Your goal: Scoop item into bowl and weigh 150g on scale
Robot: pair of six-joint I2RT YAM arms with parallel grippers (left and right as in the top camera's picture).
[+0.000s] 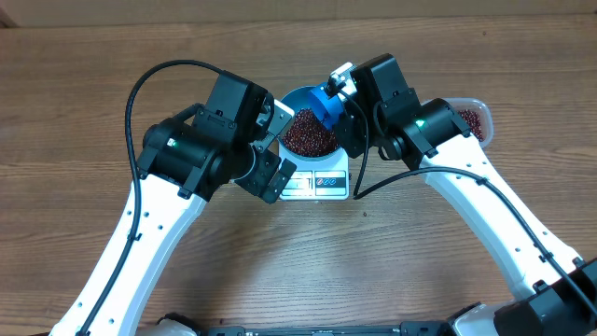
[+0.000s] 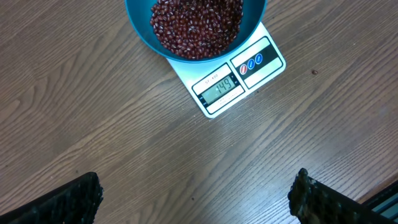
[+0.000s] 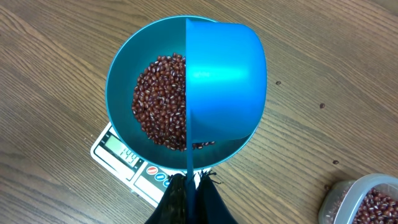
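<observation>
The blue bowl [image 3: 119, 81] stands on the white scale [image 2: 264, 68], with a heap of red-brown beans [image 3: 158, 102] inside it. The scale's display [image 2: 217, 87] reads 149. My right gripper [image 3: 193, 180] is shut on the thin handle of a small blue scoop [image 3: 224, 81], which is turned on its side over the bowl's right half. A few beans show at the scoop's lower edge. My left gripper [image 2: 196, 186] hangs open above bare table to the left of the scale, nothing between its fingers. In the overhead view the bowl [image 1: 297, 93] sits between both wrists.
A clear plastic tub [image 1: 474, 119] with more beans stands to the right of the bowl, behind my right arm; its corner shows in the right wrist view. A couple of stray beans [image 3: 322, 106] lie on the wooden table near it.
</observation>
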